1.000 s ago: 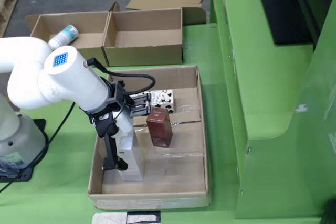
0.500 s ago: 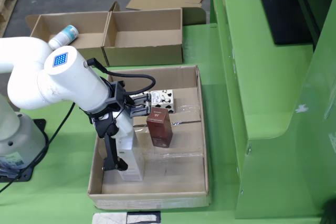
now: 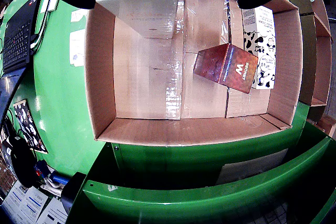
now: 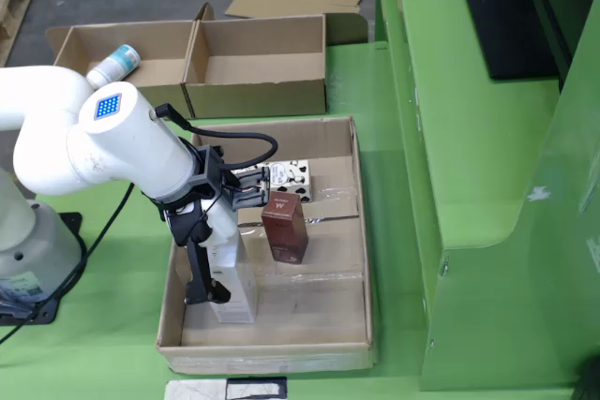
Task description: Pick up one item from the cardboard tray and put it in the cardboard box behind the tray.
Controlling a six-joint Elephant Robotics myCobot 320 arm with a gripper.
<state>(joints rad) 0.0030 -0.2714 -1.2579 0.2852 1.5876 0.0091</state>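
Green worktop (image 4: 375, 110) fills the room around my cardboard tray (image 4: 360, 259). My fingers (image 4: 200, 269) are open wide around a tall white box (image 4: 234, 274) at the lower left of the side view. I should close them on it, lift it straight up, clear of the red box (image 4: 285, 228), then carry it to the cardboard box (image 4: 258, 91) up top.
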